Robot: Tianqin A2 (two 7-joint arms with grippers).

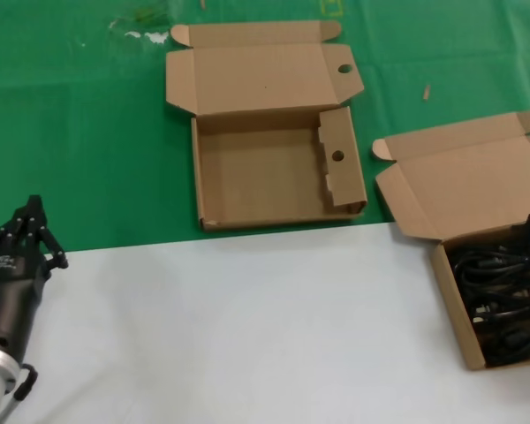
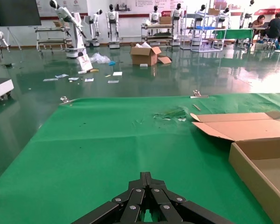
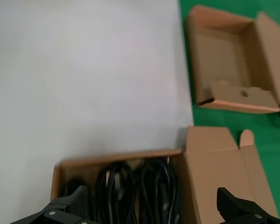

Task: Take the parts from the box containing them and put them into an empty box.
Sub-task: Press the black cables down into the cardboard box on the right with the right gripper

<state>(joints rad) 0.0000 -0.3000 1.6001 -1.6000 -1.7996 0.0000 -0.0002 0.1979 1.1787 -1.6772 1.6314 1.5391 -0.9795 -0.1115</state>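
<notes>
plain-lidded box (image 1: pixel 477 291) cut by frame edge, cords (image 1: pixel 503 300) partly out of view

The head view looks steeply down on the tabletop (image 1: pixel 247 327). The left wrist view skims low and level past its claw (image 2: pixel 147 179). The right wrist view hangs close above the cord box (image 3: pixel 196 163). All three share the holed box (image 1: pixel 274 177).

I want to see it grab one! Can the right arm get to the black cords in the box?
Probably yes. The right gripper hangs open just above the black cords, and their box has its lid folded back, so nothing covers them.
</notes>
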